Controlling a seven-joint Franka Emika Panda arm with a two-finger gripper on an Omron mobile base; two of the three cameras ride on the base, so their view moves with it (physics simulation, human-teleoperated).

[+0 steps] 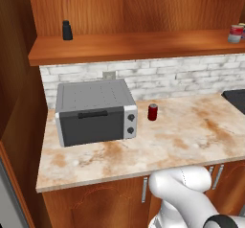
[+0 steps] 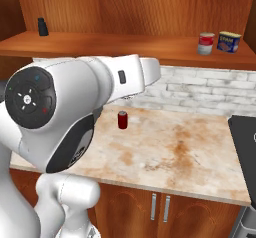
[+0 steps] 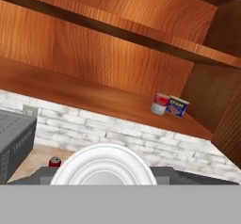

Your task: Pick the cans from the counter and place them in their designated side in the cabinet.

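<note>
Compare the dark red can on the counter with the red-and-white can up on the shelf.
The dark red can stands on the counter; the red-and-white can stands on the cabinet shelf. The first is plain and slimmer; the second is labelled, squatter and beside a blue-labelled can. Both are upright.

dark red can [image 1: 152, 112], rusty-mottled beige counter [image 1: 191, 131], reddish-brown wood-grain cabinet [image 1: 134, 47]

The arm [image 2: 75, 112] looms large in the right base view, a big white elbow with a dark round joint cap facing the camera, its forearm reaching right and away. Below, its white column rises from the lower left. In the left base view a bent white link [image 1: 184, 193] curls up at the lower right, with a dark joint at the bottom edge. The gripper's jaws are open.
</note>
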